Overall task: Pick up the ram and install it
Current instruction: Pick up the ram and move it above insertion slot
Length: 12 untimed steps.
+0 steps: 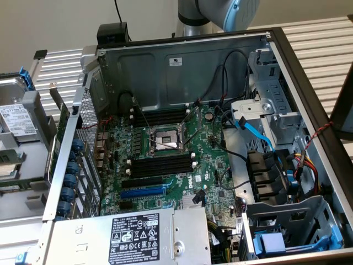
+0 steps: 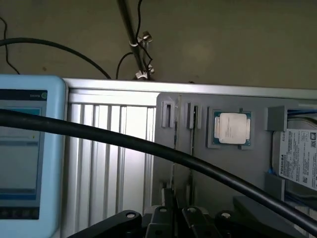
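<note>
Ram (image 2: 173, 174) edge-on in grey holder (image 2: 225, 171), wrist view

An open computer case (image 1: 182, 61) lies on the ribbed bench (image 1: 314, 38) and holds a green motherboard (image 1: 215, 165). A processor socket (image 1: 165, 141) sits mid-board with black memory slots (image 1: 160, 165) beside it. A blue expansion slot (image 1: 142, 192) lies nearer the power supply (image 1: 182, 232) (grey, labelled) at the case's near edge. A grey tray (image 2: 257, 168) carries a processor (image 2: 232, 128) and a hard drive (image 2: 299, 158). A pale-blue-framed screen (image 2: 22, 158) sits across the bench from the tray.

Ribbed metal table (image 1: 322, 41), open computer case (image 1: 182, 63) on it, grey parts tray (image 1: 27, 146) beside.
</note>
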### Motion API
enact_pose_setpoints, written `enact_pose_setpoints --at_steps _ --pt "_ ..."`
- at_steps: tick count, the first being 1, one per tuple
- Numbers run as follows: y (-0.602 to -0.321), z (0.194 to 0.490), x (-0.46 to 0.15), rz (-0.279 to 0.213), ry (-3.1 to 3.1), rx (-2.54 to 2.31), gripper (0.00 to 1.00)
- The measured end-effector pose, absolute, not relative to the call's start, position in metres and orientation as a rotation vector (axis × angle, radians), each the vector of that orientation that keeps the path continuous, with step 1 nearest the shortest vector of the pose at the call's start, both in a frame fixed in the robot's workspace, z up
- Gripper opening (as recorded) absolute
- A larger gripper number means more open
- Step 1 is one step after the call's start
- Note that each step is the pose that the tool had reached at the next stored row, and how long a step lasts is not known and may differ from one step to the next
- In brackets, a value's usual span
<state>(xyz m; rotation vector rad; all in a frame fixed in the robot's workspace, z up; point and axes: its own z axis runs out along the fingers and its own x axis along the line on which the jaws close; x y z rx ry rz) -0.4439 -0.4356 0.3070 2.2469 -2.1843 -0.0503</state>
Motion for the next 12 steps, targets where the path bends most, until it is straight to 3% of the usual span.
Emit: enact_pose_setpoints --at_steps 12 --pt "-0.436 0.362 -0.401 -0.050 -2.184 2.247 0.13"
